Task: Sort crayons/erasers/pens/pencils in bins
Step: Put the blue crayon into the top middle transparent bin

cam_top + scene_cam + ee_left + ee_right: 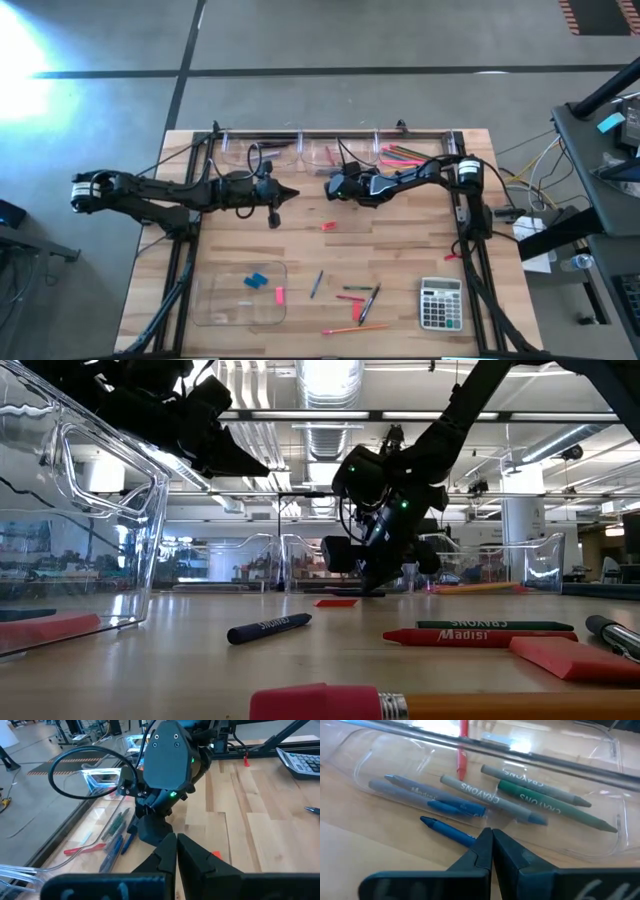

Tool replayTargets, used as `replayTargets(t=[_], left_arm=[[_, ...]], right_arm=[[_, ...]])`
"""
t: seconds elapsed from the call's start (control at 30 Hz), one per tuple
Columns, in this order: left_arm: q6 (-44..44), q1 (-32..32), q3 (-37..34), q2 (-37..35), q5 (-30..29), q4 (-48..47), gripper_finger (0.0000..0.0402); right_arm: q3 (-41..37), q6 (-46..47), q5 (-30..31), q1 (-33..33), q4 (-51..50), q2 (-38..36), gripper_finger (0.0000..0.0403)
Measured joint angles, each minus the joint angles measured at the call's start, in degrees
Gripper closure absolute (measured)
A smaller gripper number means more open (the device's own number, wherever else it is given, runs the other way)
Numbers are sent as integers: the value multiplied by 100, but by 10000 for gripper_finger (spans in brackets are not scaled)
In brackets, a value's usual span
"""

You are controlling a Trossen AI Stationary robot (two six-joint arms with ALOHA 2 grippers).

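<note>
Level view across a wooden table top (pixel 200 670). At left edge of frame, a clear plastic bin (pixel 80 510), wall close to the lens, with a pink eraser (pixel 45 630) seen through its lower part. At upper left, a dark arm with tapered gripper (pixel 235 460), fingers closed to a point. At centre, a second dark arm reaching down from upper right, green lights lit, gripper (pixel 375 582) low over the table. On the table: dark blue crayon (pixel 268 628), red crayon (pixel 462 637) touching green crayon (pixel 495 625), small red block (pixel 336 602), pink block (pixel 575 658) at right. Along the bottom edge, a pencil's eraser end (pixel 330 703), blurred.
</note>
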Motion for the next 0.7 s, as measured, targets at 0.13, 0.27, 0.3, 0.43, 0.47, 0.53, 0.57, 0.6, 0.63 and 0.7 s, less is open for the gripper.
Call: replayTargets(t=[0.13,0.27,0.3,0.43,0.47,0.53,0.57,0.6,0.63,0.7], left_arm=[[0,-2,0,0,0,0,402],[0,-4,-2,2,0,0,402],[0,-4,-2,2,0,0,402],[0,-7,-2,2,2,0,402],[2,-7,-2,2,0,0,402],[0,-7,-2,2,2,0,402],[2,-7,-2,2,2,-2,402],[2,-7,-2,2,2,0,402],[2,-7,-2,2,2,0,402],[2,-7,-2,2,2,0,402]], right_arm=[[0,3,-24,-21,0,0,394],[0,7,-325,-34,-3,-11,394],[0,12,-395,-20,-12,-17,394],[0,113,-514,147,-329,-121,394],[-2,153,-564,215,-410,-162,394],[-2,163,-645,365,-555,-258,394],[-2,199,-684,448,-620,-307,394],[0,222,-742,530,-663,-361,394],[0,228,-821,618,-678,-429,394],[0,221,-898,803,-749,-570,394]])
